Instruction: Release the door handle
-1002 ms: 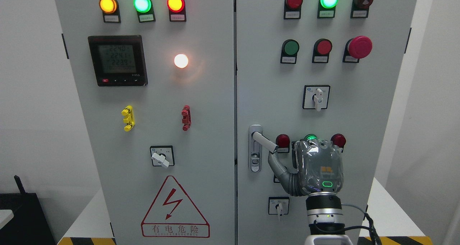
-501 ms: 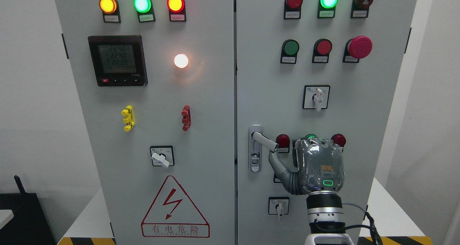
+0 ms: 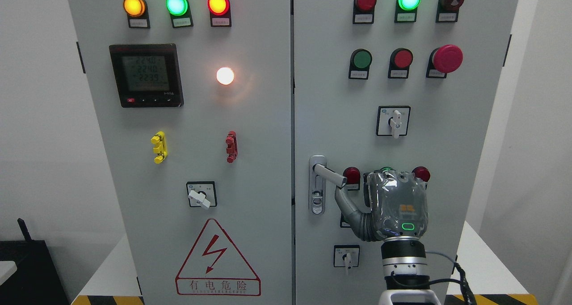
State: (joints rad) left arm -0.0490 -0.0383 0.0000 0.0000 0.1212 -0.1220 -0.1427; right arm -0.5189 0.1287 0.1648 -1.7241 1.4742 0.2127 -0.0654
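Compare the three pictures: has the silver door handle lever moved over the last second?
Yes, slightly. The lever has swung upward: its free end now sits higher against the fixed red lamp beside it, with the right hand just below.

— Standing behind everything? 
— White walls (image 3: pixel 35 117), plain, catching soft even light on both sides.

— Lying lower down? 
— Pale floor (image 3: pixel 482 260), with yellow-and-black hazard tape (image 3: pixel 107 299) running along the bottom edge.

— Sitting at the bottom left corner? 
— Black furniture (image 3: pixel 27 269), dark, partly cut off.
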